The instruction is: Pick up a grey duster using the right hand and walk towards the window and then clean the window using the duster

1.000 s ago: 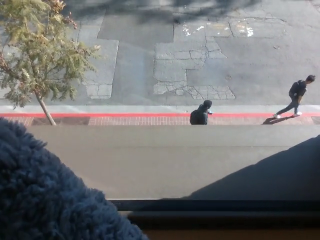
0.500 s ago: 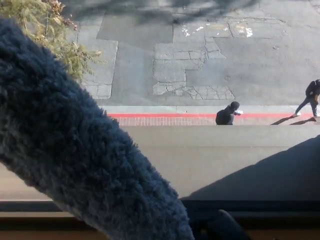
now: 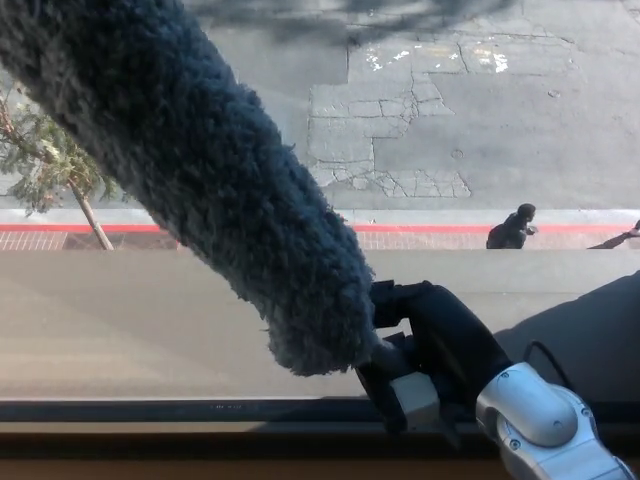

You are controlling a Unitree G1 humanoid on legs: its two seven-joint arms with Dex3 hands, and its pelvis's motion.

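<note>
Right hand (image 3: 425,345) is now in frame at bottom right, black fingers clamped around the base of the grey duster (image 3: 210,170). Half a second ago only a dark fingertip showed at the bottom edge; a second ago no hand at all. Wrist behind it is a rounded silver-white metal cuff (image 3: 535,420) with small bolts, and a thin black cable loops just beside it. Left hand not visible.

Duster has swung up and right since the earlier frames: it was a blob in the lower-left corner, then a diagonal from upper left to bottom centre. Now it runs from the hand up to the top-left corner, across the window glass (image 3: 500,130). Thick, shaggy, dark blue-grey pile, sausage-shaped, rounded end just above the hand.

Below the hand: dark window frame rail (image 3: 150,410), flat and matte, with a tan strip under it.

Beyond the duster, through the glass: a plain grey ledge (image 3: 130,320) with a slanted shadow at its right end, a brick sidewalk with a red kerb line (image 3: 420,229), cracked patched asphalt. A person in dark clothes (image 3: 512,229) is on the sidewalk, further right than before; the second walker has almost left the frame at right. A thin-trunked tree (image 3: 50,170) shows left of the duster, partly covered by it.
</note>
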